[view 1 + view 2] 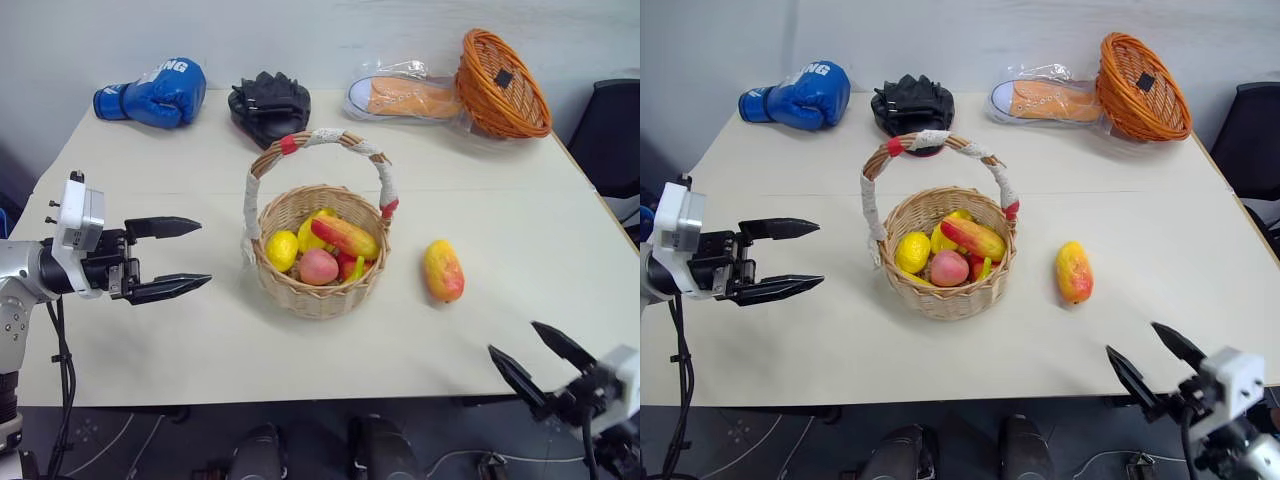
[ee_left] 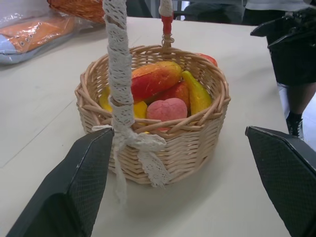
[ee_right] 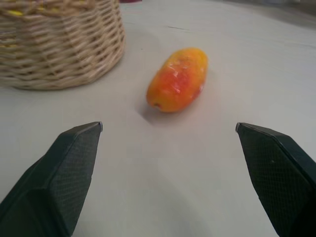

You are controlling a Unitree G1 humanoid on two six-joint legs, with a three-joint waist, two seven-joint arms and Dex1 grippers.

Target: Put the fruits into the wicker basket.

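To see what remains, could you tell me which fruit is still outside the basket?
The mango, lying alone on the table right of the basket; the others sit inside.

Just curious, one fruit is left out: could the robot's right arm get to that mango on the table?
Probably yes. The mango lies alone on the table beside the wicker basket, and the open right gripper faces it with nothing between.

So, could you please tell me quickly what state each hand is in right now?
Left hand: open, holding nothing, beside the basket.
Right hand: open, holding nothing, short of the mango.
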